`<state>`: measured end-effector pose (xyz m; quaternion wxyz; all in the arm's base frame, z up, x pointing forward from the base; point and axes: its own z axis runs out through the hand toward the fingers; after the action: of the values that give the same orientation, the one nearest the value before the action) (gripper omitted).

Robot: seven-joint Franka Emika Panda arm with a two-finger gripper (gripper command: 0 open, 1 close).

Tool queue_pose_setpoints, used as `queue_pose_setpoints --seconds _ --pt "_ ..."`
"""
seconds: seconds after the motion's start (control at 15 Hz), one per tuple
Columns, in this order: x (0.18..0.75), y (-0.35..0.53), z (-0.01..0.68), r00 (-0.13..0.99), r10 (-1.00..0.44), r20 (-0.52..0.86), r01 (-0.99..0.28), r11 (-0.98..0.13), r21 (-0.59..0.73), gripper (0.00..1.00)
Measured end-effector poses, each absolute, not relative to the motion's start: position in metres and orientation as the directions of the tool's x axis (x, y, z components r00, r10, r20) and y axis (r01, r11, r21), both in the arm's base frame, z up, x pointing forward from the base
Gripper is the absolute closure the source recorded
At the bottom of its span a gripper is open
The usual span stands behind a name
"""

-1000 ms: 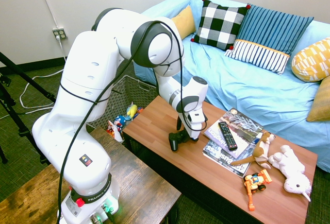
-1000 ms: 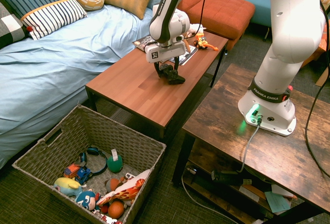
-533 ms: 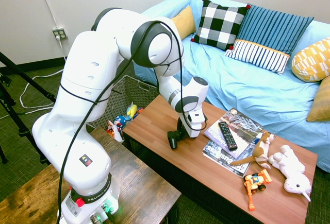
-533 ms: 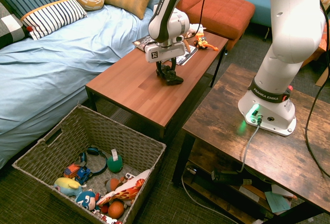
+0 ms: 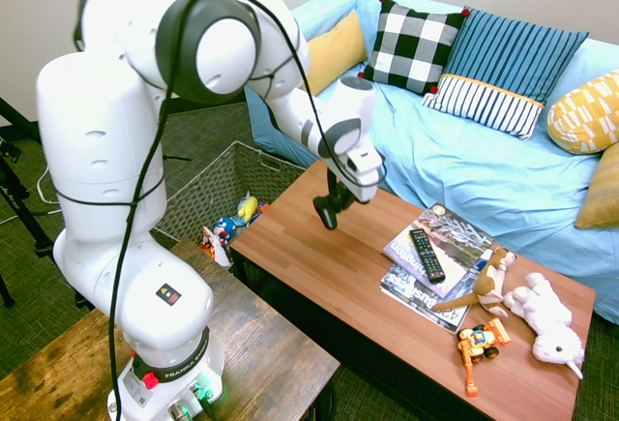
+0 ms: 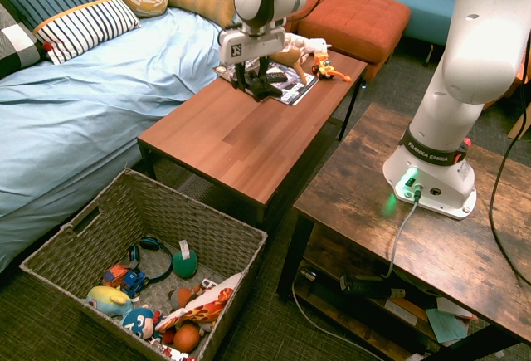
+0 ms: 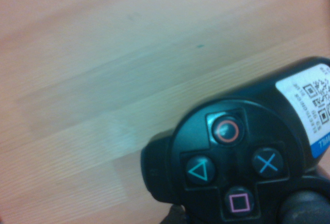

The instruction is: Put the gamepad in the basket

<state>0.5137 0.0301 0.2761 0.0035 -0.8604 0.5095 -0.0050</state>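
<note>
We see a small black plastic gamepad (image 7: 242,167) with a smooth, faintly glossy shell and a white paper sticker. The reddish-brown wooden coffee table (image 5: 319,261) has a smooth, matt grain. At seven o'clock from it in the second exterior view sits the rough, grey-brown woven wicker basket (image 6: 99,216). The light-blue cloth sofa cover (image 5: 464,165) looks soft and matt.

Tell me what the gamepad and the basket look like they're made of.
Gamepad: apparently hard black plastic, smooth and slightly glossy, with moulded round buttons bearing coloured symbols and a paper-like sticker. Basket: seemingly woven wicker, grey-brown and matte; interlaced strands and a thicker braided rim show.
</note>
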Motion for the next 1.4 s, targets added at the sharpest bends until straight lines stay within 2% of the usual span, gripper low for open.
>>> queue_pose_setpoints --seconds 0.27,0.53,0.87,1.2,1.4 --pt "0.507 0.164 0.355 0.561 -0.826 0.061 -0.826 -0.563 -0.035 1.0" --pt "0.506 0.296 0.352 0.638 -0.765 0.091 -0.767 -0.641 -0.016 1.0" --pt "0.5 0.424 0.275 0.703 -0.708 0.063 -0.71 -0.703 0.028 1.0" --pt "0.525 0.441 0.164 0.708 -0.705 0.034 -0.704 -0.702 0.111 1.0" --pt "0.537 0.449 0.13 0.717 -0.697 0.002 -0.693 -0.711 0.119 1.0"
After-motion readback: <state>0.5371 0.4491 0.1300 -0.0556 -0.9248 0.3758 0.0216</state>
